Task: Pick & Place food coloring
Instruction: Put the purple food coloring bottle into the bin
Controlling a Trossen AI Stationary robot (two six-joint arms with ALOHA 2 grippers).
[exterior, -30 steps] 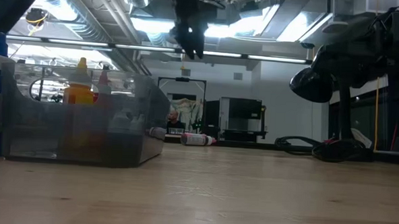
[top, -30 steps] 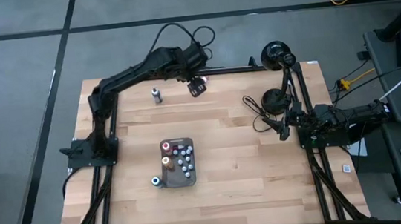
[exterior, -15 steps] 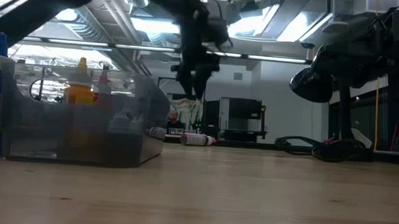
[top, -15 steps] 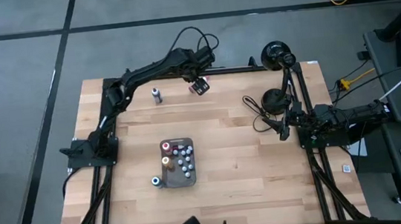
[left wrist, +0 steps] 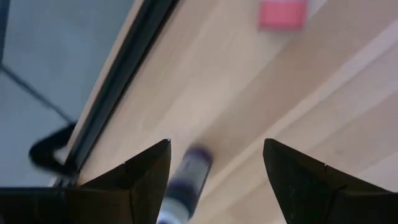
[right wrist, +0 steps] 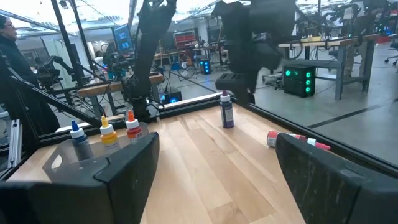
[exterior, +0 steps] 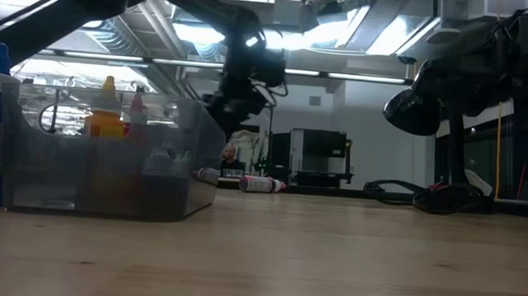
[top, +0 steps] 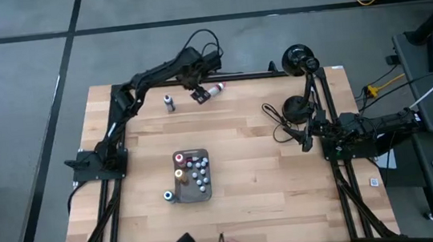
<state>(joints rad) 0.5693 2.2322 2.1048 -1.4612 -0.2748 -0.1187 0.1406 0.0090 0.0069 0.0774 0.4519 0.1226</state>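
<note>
High view shows the left gripper [top: 197, 95] at the bench's [top: 271, 180] top edge, jaws released and empty. It hangs between a standing bottle [top: 169, 103] and a bottle lying on its side [top: 215, 90], probably because these two strays remain outside the tray [top: 204, 153]. Most of the food coloring [top: 194, 172] stands packed there, center-left. The right gripper [top: 308, 137] waits at right, jaws spread.
</note>
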